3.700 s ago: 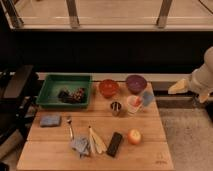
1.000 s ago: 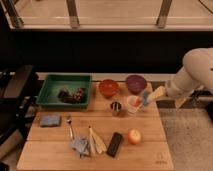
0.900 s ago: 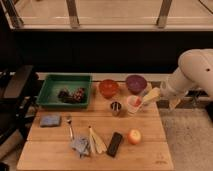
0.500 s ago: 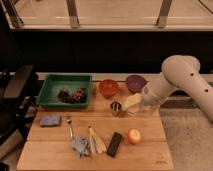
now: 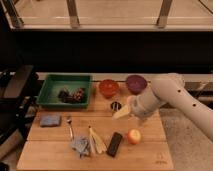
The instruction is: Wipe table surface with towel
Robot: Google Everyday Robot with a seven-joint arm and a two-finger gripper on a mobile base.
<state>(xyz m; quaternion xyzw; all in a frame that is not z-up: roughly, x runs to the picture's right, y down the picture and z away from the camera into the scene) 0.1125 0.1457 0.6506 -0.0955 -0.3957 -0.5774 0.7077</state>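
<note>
We watch the arm (image 5: 167,95) swing in from the right. At first it hung far to the right of the dark cup (image 5: 116,105), clear of the table surface (image 5: 150,150). A second ago its tip had come over the table's right part, still right of the cup. Now the gripper (image 5: 121,113) hovers just in front of the dark cup and slightly to its right, lower than before. The white cup and the light-blue piece that stood just right of the dark cup have gone from our sight behind the arm. The arm's pale bulk now fills the space right of the cup.
</note>
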